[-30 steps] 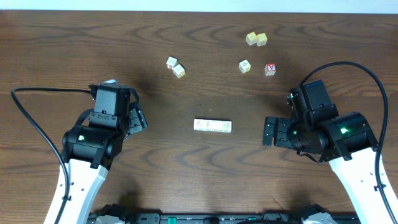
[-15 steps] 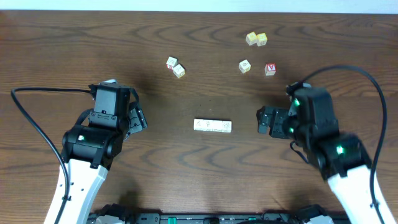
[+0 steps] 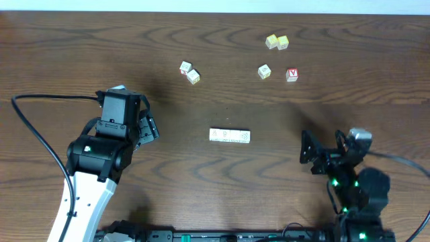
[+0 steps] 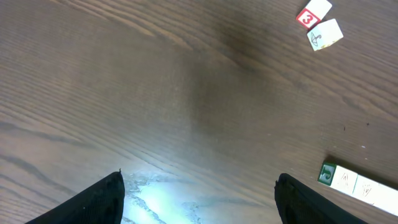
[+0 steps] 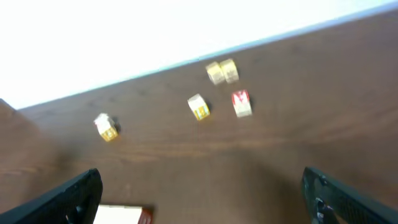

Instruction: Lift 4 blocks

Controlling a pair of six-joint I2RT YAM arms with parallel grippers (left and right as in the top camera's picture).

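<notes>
two grippers, both empty. we see the left gripper (image 3: 149,128) with jaws apart, well left of the blocks (image 3: 230,136), a four-cube row mid table (image 3: 201,40). the right gripper (image 3: 308,153) gapes wide too. we judge the blocks light, stiff and loose at the seams, so press both ends inward.

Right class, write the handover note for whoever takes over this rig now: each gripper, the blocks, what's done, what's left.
Left gripper: jaws open, empty, left of the row.
Right gripper: jaws open, empty, right of the row.
Blocks: four in one row, flat on the table, between the arms, neither gripper touching.
Done: nothing lifted.
Left: probably bring both grippers in to the row's ends, squeeze, lift.
</notes>
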